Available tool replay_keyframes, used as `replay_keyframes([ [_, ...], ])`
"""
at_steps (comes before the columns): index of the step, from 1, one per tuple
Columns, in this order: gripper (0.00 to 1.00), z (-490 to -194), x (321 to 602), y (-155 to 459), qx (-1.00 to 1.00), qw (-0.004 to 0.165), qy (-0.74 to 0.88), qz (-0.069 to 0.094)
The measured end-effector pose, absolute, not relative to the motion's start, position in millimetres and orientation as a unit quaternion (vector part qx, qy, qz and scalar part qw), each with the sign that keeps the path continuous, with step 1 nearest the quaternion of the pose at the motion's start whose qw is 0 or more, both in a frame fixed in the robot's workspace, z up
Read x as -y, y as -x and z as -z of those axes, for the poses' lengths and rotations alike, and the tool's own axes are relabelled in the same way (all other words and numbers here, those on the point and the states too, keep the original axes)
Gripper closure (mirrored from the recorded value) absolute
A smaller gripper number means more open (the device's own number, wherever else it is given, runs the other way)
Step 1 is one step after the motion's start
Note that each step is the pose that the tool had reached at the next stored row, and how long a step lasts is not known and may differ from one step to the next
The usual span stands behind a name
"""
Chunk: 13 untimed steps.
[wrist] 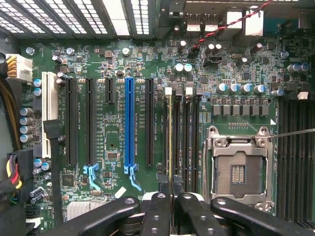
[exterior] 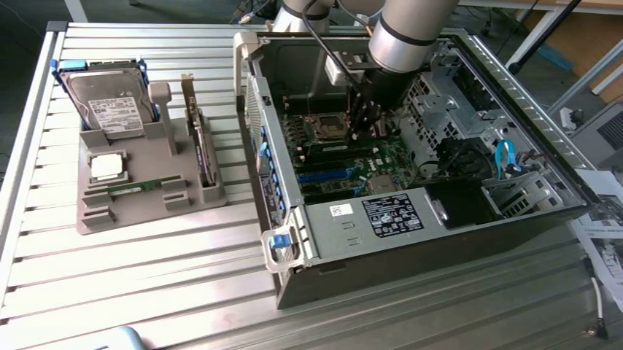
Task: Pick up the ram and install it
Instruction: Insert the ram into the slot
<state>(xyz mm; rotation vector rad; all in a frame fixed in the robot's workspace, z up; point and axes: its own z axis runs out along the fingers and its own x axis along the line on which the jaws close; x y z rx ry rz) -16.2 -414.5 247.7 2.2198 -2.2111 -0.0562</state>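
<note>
Fingers (wrist: 158,212) pinching ram (wrist: 171,137), at memory slots (wrist: 188,132)

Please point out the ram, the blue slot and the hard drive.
ram (wrist: 171,142): wrist view, its thin upper edge.
blue slot (wrist: 129,123): wrist view, middle of its length.
hard drive (exterior: 115,109): exterior view, its white label.

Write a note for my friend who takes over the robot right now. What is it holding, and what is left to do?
Jaws: shut on the ram, held on edge.
Where: the arm reaches into the open computer case. The ram is lined up with the memory slots, beside the empty processor socket.
Done: ram picked up and brought over the motherboard.
Left: I cannot tell if it is pushed fully home; if not, seating it is left.
Also: another thin green stick lies in the tray outside the case.
</note>
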Motion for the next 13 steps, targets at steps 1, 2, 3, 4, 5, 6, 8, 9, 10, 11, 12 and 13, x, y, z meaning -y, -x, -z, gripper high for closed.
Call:
replay_keyframes([
  [1,0.88,-247.6,414.5,16.2,0.706,0.004,-0.708,0.018],
  [2,0.88,-247.6,414.5,16.2,0.706,0.004,-0.708,0.018],
  [3,0.88,-247.6,414.5,16.2,0.706,0.004,-0.708,0.018],
  [4,0.88,-247.4,414.5,16.2,0.706,0.004,-0.708,0.018],
  [5,0.88,-247.0,414.5,16.2,0.706,0.004,-0.708,0.018],
  [6,0.88,-246.6,414.5,16.3,0.706,0.004,-0.708,0.018],
  [8,0.88,-245.8,414.5,16.4,0.706,0.004,-0.708,0.018],
  [9,0.88,-245.1,414.5,16.5,0.706,0.004,-0.708,0.018],
  [10,0.88,-244.8,414.5,16.5,0.706,0.004,-0.708,0.018],
  [11,0.88,-244.6,414.6,16.5,0.706,0.004,-0.708,0.018],
  [12,0.88,-244.3,414.6,16.6,0.706,0.004,-0.708,0.018],
  [13,0.88,-244.2,414.5,16.6,0.706,0.004,-0.708,0.018],
])
